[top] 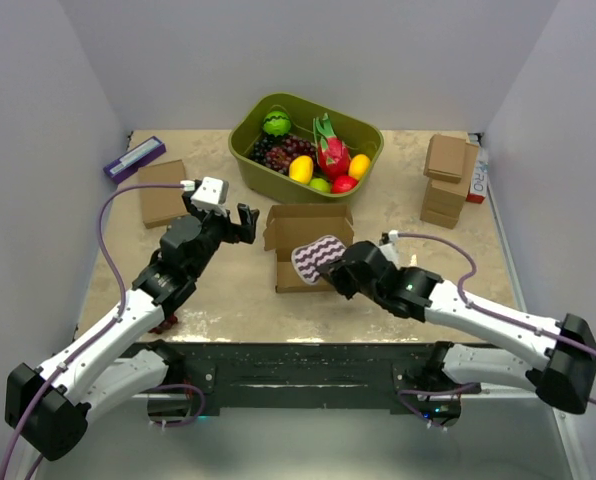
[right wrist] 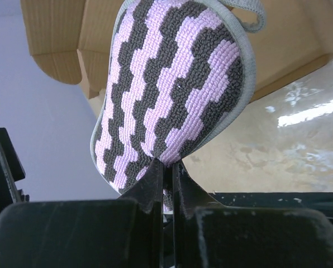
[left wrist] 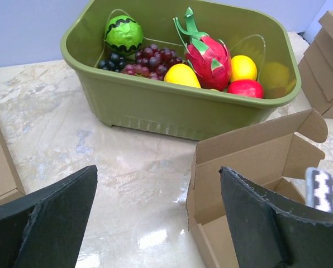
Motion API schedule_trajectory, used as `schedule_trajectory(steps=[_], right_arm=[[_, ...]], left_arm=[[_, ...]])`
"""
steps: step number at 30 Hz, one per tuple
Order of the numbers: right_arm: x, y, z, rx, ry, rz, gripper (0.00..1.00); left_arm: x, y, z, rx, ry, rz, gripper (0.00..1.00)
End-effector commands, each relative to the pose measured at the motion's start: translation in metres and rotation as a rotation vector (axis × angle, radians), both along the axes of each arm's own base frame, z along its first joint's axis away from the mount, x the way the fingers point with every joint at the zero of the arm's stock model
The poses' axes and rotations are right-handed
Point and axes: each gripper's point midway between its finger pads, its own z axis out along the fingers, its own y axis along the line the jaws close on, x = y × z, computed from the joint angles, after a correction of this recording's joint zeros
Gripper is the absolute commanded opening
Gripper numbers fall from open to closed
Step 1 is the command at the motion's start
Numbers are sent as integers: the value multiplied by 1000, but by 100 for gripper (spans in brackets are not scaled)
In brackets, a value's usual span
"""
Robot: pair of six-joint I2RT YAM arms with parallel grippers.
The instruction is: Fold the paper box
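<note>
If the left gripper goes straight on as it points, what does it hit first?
Likely the bare tabletop, then the near wall of the green bin. The left gripper would pass just left of the paper box; depth is unclear.

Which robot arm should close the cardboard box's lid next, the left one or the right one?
Probably the left. The left gripper is open and empty beside the paper box with its raised lid. The right gripper is shut on a striped cloth, so it is busy.
</note>
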Motion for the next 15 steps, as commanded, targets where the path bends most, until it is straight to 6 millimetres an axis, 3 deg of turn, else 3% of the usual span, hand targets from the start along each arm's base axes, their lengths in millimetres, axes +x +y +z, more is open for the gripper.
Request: schedule_trajectory(steps=[1,2,6,15], right_arm=[[18,29,9,90,-13,-108,0],[20,33,-4,66,11,-116,0],[30,44,-10,91,27,-158,0],[33,29,-41,15,88,-260,0]], left_arm=[[5,5,25,-7,-58,25,95],[5,5,24,-4,-56,28,95],[6,7,23,5,-57,38,95],[5,5,24,1,-57,26,95]])
